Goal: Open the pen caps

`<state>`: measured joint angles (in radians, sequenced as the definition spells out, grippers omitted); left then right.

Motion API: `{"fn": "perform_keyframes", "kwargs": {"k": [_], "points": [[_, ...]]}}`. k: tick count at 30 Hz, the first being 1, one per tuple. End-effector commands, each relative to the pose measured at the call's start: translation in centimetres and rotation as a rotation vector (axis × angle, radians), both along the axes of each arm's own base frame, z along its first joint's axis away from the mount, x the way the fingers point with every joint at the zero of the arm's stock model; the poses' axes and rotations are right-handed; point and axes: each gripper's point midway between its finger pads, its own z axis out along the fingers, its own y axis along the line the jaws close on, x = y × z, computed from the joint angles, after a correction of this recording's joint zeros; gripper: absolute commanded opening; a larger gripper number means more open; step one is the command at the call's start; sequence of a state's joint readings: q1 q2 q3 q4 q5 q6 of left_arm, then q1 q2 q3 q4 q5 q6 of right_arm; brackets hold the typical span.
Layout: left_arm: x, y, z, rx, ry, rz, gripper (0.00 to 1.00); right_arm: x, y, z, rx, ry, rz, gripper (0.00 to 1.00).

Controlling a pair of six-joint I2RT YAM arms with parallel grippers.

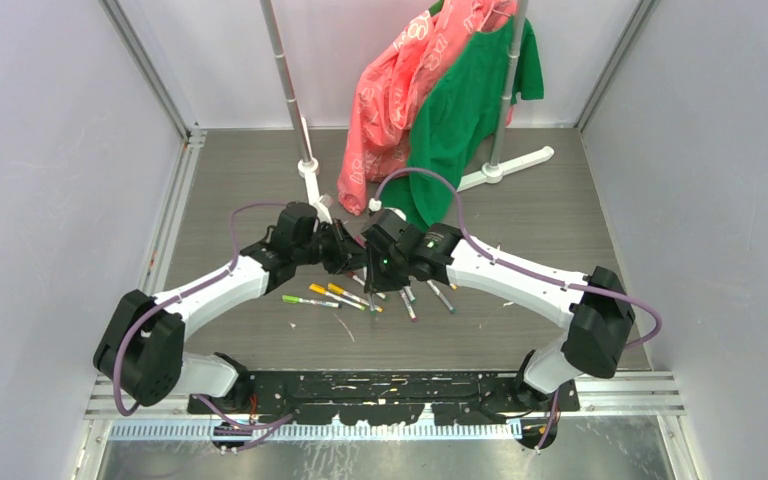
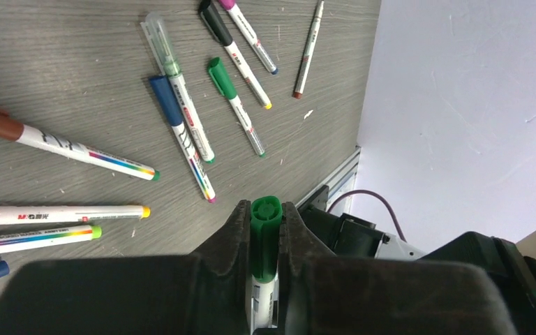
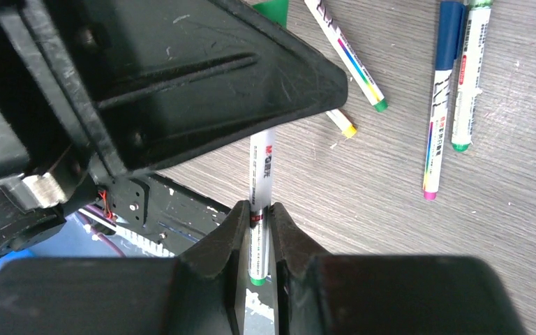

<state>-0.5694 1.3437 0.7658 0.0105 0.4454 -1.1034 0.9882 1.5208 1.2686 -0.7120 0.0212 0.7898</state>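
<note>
One pen (image 3: pixel 262 164) is held between two grippers at the centre of the top view, above the grey table (image 1: pixel 260 180). The left gripper (image 2: pixel 266 213) has its jaws clamped on the green cap (image 2: pixel 265 244), bottom middle of its wrist view. The right gripper (image 3: pixel 260 213) has its jaws squeezed onto the white barrel (image 3: pixel 262 185). Other pens (image 2: pixel 180 115) lie scattered, capped, across the upper left of the left wrist view.
</note>
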Motion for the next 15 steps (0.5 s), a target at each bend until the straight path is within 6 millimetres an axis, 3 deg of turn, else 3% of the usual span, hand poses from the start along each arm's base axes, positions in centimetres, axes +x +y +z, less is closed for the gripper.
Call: {"fn": "perform_keyframes", "kwargs": {"k": [1, 4, 9, 15], "points": [[0.0, -0.2, 2.1, -0.043, -0.074, -0.005, 0.0, 0.4, 1.2, 1.7, 0.069, -0.031, 0.002, 0.01], [-0.1, 0.2, 2.1, -0.032, -0.084, 0.006, 0.0, 0.3, 1.1, 1.8, 0.069, -0.037, 0.009, 0.02], [-0.3, 0.6, 2.1, -0.016, -0.082, 0.013, 0.0, 0.2, 1.0, 1.4, 0.059, -0.037, 0.016, 0.23], [-0.4, 1.0, 2.1, -0.004, -0.07, 0.038, 0.0, 0.4, 1.1, 1.0, 0.058, -0.034, 0.014, 0.31]]}}
